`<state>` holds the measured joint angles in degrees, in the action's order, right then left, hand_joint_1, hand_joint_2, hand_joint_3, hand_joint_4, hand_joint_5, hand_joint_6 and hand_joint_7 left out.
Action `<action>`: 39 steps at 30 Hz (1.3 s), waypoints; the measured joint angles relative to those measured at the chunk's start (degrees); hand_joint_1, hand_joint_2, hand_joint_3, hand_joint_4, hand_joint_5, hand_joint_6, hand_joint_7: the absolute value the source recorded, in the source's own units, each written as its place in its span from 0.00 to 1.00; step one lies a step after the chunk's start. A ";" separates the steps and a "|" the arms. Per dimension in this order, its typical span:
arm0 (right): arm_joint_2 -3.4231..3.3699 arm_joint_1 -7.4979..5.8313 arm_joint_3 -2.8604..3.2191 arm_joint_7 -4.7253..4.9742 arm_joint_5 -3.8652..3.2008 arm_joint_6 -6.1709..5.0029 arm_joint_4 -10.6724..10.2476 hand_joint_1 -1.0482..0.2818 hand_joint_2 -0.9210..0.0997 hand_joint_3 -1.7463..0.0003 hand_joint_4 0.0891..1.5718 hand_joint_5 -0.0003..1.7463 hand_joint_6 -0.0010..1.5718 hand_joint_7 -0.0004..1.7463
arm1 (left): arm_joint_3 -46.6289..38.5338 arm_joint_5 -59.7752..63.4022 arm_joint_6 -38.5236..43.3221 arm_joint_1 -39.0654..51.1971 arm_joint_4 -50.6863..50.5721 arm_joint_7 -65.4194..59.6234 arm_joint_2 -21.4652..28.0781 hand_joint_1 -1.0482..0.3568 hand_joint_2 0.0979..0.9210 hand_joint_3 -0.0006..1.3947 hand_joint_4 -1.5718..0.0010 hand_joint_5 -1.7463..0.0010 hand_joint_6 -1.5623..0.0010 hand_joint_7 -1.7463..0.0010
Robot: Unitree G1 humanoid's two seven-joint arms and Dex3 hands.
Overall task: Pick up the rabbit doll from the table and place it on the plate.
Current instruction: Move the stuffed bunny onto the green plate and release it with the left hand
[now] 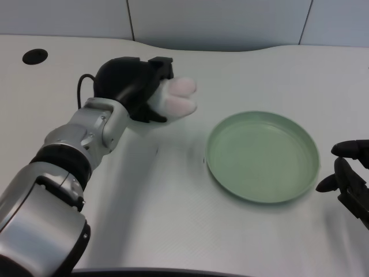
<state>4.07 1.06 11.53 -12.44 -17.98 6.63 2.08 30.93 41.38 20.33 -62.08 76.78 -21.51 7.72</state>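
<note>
Your left hand (135, 86) has its fingers wrapped around the rabbit (177, 98), so it is holding the toy. The rabbit is white and soft, and part of it pokes out past your fingers toward the plate (262, 156). The toy hangs above the counter (173, 213). The green plate is near, off to the right of the toy, and it has nothing in it. Watch out: I think the toy could slip, because it is squishy and only part of it is in your grip. It could also bump the plate's rim and push the plate away if you carry it too low. If you let go too soon, it lands beside the plate. You can read no words or labels anywhere.
</note>
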 measured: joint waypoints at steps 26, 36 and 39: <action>-1.76 0.75 -2.68 -2.09 1.55 -4.38 2.23 0.62 0.00 0.60 0.21 1.00 0.03 0.98 | 5.21 2.53 4.52 -4.14 -0.75 2.79 -13.39 0.69 0.97 0.04 0.49 0.02 0.61 0.04; -1.96 0.40 -2.82 -2.07 2.19 -5.89 3.01 0.64 0.00 0.60 0.24 1.00 0.01 1.00 | 6.45 2.92 4.92 -4.24 -0.74 4.35 -16.34 0.63 0.99 0.02 0.49 0.33 0.55 0.35; -2.19 0.24 -3.15 -2.11 2.20 -5.88 2.90 0.64 0.00 0.60 0.25 1.00 0.01 1.00 | 6.60 2.92 4.80 -4.23 -0.58 5.69 -17.12 0.62 1.00 0.02 0.47 0.40 0.52 0.45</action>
<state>1.88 1.29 8.39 -14.55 -15.77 0.75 4.98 37.53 44.30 25.14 -66.32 76.20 -15.82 -9.40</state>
